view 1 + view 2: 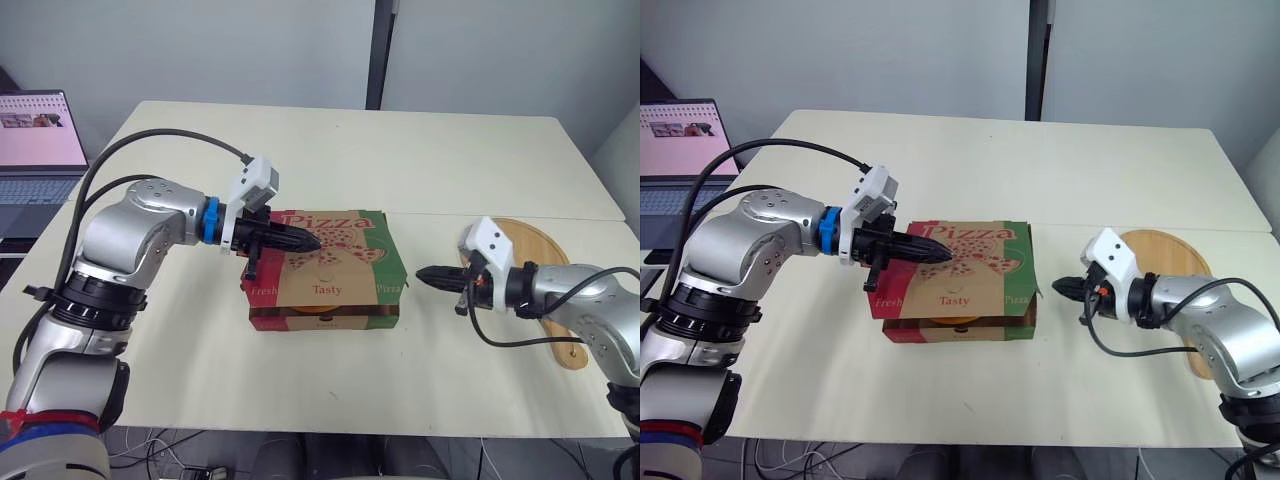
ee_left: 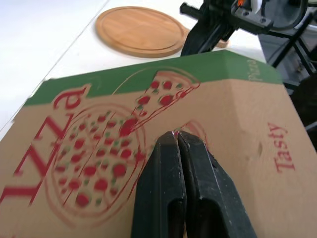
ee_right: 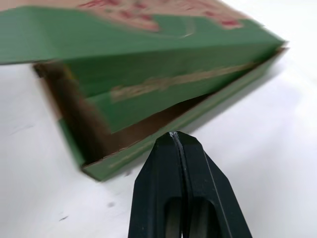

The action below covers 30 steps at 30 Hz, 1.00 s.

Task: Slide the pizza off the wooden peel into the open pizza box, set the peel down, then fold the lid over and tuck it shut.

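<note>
A cream table (image 1: 450, 160) fills the scene. Behind it stands a pale grey wall (image 1: 200, 50) with a dark vertical strip (image 1: 378, 55). An open laptop (image 1: 40, 135) sits far left, and cables (image 1: 170, 455) lie on the floor near the table's near edge.

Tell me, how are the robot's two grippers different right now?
The left gripper is over the pizza box, with its tips seemingly on the printed lid. The right gripper is beside the box and not touching it. The left gripper points across the lid's top, while the right gripper points at the box's green side, where the lid is not tucked in yet. Both are black, and both are shut with nothing held.
</note>
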Motion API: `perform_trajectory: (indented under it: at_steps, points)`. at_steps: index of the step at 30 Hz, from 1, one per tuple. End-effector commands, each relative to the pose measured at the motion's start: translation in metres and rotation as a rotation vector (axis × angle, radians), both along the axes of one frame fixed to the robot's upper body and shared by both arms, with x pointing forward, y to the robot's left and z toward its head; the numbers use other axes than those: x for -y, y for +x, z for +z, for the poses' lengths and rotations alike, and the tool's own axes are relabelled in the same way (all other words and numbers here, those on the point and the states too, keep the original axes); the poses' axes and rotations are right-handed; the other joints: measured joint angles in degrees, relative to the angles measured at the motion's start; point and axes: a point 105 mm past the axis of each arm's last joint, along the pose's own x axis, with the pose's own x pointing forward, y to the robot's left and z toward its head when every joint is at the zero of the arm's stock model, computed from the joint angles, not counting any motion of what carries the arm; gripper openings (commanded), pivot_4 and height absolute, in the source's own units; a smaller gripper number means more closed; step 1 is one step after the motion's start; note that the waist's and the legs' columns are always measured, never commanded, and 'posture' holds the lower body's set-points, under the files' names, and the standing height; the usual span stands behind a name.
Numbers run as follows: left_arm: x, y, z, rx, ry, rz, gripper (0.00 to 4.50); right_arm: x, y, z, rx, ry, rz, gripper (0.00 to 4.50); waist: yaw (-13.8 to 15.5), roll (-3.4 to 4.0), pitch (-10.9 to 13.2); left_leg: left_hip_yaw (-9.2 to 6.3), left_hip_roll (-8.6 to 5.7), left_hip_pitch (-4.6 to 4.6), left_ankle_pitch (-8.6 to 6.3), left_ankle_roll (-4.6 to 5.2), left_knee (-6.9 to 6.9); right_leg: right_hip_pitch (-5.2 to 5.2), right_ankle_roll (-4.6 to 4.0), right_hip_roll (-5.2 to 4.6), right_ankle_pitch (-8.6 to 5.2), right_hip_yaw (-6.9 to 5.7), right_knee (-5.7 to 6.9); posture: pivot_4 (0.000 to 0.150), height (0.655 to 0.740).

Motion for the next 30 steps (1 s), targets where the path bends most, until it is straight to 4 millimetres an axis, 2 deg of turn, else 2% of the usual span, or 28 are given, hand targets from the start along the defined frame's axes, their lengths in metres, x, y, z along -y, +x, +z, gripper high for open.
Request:
perform_trajectory:
  at_steps: [1,7,16,24,30]
  points:
    - [0.003,0.000,0.009,0.043,0.002,-0.025,0.06,-0.015,-0.007,0.008,0.034,0.035,0.062,0.00,0.03,0.00,0.00,-0.02,0.00,0.00,0.00,0.00,0.00,0.00,0.00,0.02,0.00,0.00,0.01,0.150,0.7368]
    - [0.010,0.002,0.005,0.040,0.006,-0.049,0.06,-0.025,-0.010,0.001,-0.019,0.096,0.068,0.00,0.29,0.00,0.00,-0.09,0.00,-0.05,0.02,0.02,0.09,0.04,0.00,0.02,0.00,-0.02,0.06,0.150,0.7368]
    - [0.015,0.000,-0.010,0.014,0.040,-0.072,0.06,-0.026,-0.011,0.000,-0.014,0.099,0.063,0.00,0.25,0.00,0.00,-0.32,-0.01,-0.05,0.02,0.02,0.11,0.05,0.00,0.03,0.00,-0.05,0.09,0.150,0.7368]
    - [0.018,0.002,-0.032,-0.022,0.113,-0.080,0.06,-0.023,-0.017,-0.012,-0.031,0.070,0.055,0.00,0.26,0.00,0.00,-0.33,-0.03,-0.06,0.02,0.02,0.12,0.07,0.00,0.03,0.00,-0.05,0.11,0.150,0.7368]
    - [0.013,0.002,-0.045,-0.035,0.163,-0.075,0.06,-0.013,-0.023,-0.018,-0.033,0.030,0.049,0.00,0.27,0.00,0.00,-0.34,-0.03,-0.06,0.02,0.03,0.14,0.08,0.00,0.03,0.00,-0.06,0.12,0.150,0.7368]
